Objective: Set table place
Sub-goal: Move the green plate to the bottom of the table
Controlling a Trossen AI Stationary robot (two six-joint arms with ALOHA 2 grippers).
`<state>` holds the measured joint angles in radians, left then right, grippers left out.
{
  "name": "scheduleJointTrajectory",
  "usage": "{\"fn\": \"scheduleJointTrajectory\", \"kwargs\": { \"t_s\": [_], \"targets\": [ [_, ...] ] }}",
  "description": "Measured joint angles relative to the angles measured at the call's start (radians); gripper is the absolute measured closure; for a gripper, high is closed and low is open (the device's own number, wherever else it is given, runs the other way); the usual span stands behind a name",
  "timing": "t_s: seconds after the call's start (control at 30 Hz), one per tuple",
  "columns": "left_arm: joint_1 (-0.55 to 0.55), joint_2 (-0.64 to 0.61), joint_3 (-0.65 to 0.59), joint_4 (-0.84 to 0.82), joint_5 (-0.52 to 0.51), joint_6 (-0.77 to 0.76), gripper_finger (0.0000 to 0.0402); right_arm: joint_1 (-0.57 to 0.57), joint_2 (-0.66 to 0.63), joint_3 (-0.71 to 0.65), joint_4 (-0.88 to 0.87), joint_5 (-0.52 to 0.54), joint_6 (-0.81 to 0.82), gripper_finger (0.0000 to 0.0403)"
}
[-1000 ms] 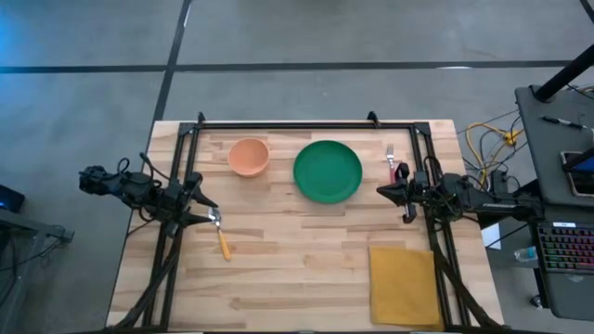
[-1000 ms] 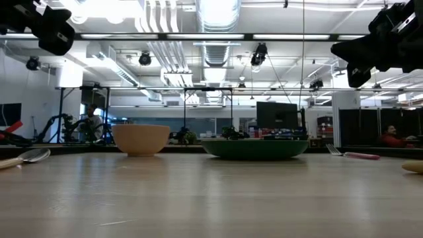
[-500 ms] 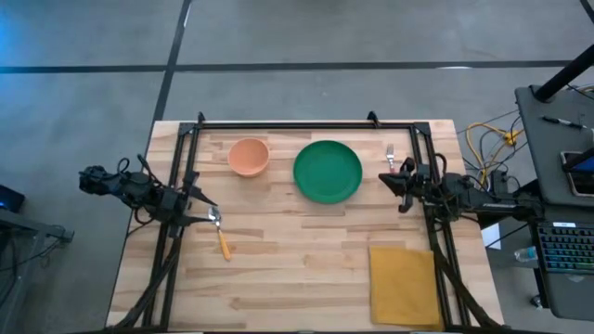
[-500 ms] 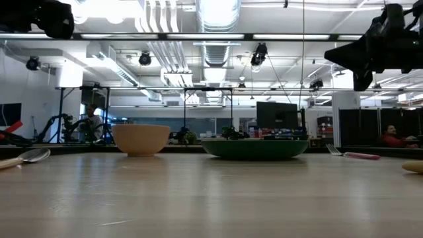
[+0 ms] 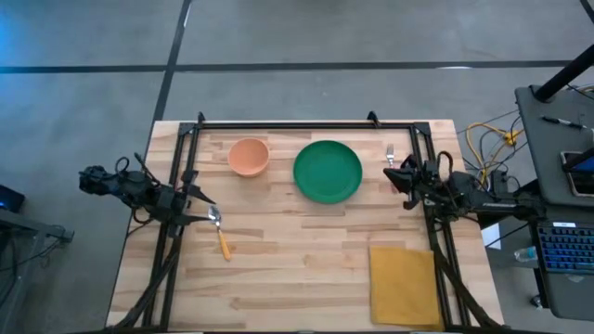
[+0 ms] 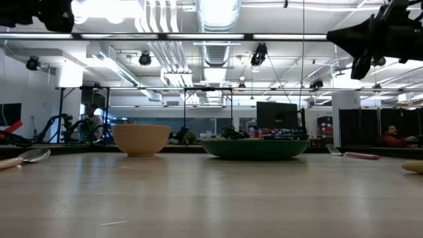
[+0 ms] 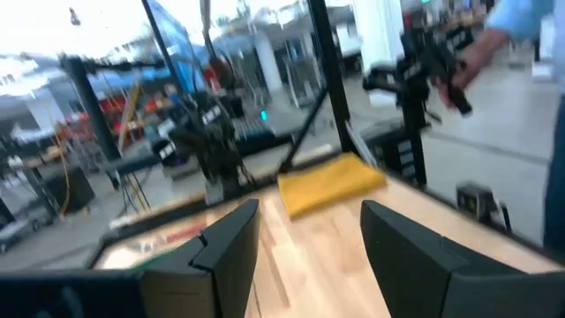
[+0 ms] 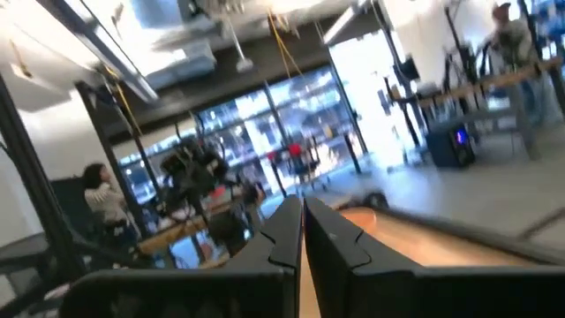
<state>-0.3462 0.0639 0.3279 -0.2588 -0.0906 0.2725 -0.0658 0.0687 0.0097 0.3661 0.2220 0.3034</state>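
Observation:
On the light wooden table (image 5: 297, 269) lie a green plate (image 5: 327, 171), a peach bowl (image 5: 249, 157), an orange-handled spoon (image 5: 221, 237), a red-handled fork (image 5: 390, 153) and a mustard napkin (image 5: 405, 284). My left gripper (image 5: 202, 211) is open and empty, raised by the spoon's bowl end; its fingers show apart in the left wrist view (image 7: 309, 208). My right gripper (image 5: 390, 176) is shut and empty, raised over the fork's handle, right of the plate; its fingers meet in the right wrist view (image 8: 300, 212). Both grippers sit high in the low view (image 6: 59, 10) (image 6: 340, 36).
A black metal frame (image 5: 288, 123) runs along the table's far edge and down both sides under the arms. Bare planks lie between the spoon and the napkin. People show in the room beyond the table. A desk with a keyboard (image 5: 566, 250) stands off the right edge.
My right gripper has risen and drawn back a little toward the table's right and far edges, staying shut. My left gripper has hardly shifted from its place, staying open. The tableware has not moved.

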Motion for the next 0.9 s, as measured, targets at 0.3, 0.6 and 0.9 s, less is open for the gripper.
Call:
{"fn": "scheduleJointTrajectory", "kwargs": {
  "t_s": [0.3,0.6,0.9],
  "targets": [
    [0.0,0.002,0.0,0.072,0.0,-0.004,0.0217,0.0,0.132,0.0,0.104,0.062,-0.061,0.0392],
    [0.0,0.004,0.0,0.096,-0.002,-0.003,0.0217,0.0,0.244,0.0,0.191,0.069,-0.031,0.0392],
    [0.0,0.008,0.0,0.362,-0.003,-0.21,0.0217,0.0,0.321,0.0,0.306,0.094,0.268,0.0392]
  ]
}}
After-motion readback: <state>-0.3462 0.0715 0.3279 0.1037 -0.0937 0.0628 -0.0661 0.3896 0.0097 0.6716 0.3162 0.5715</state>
